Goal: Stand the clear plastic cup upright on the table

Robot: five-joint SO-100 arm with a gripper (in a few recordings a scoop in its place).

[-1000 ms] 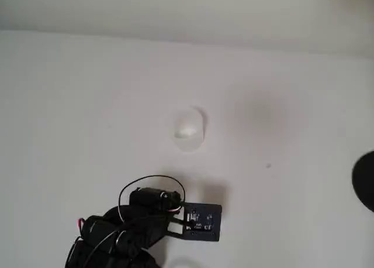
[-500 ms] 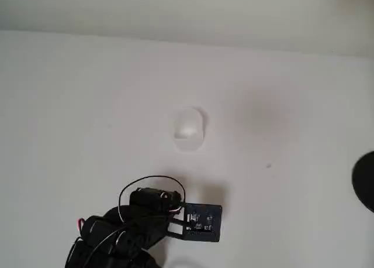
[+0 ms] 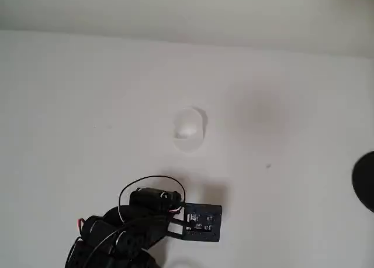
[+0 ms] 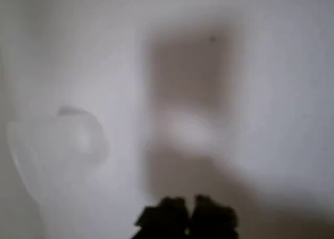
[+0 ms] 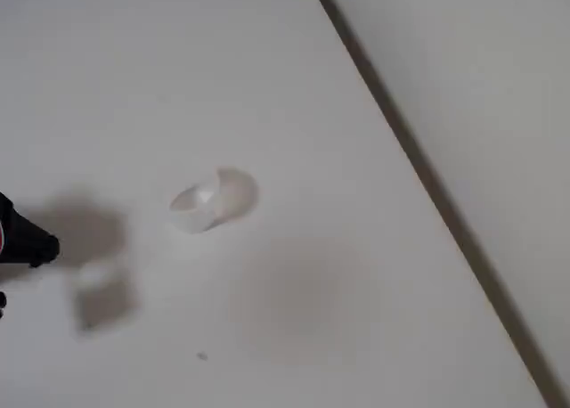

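The clear plastic cup (image 3: 190, 129) stands upright on the white table (image 3: 87, 104), near the middle in the overhead view. My black arm (image 3: 125, 230) sits at the lower left, and its black board (image 3: 203, 222) hangs well short of the cup. In the blurred wrist view the cup (image 4: 57, 155) shows faintly at the left, apart from my gripper (image 4: 188, 218), whose two dark fingertips stand together at the bottom edge with nothing between them. From the fixed view the cup (image 5: 212, 200) stands with its rim up, and a dark part of my arm (image 5: 31, 243) pokes in at the left edge.
A dark round object (image 3: 365, 180) is cut off by the right edge in the overhead view. A small speck (image 3: 268, 165) lies right of the cup. The table's far edge (image 5: 419, 167) meets a paler wall.
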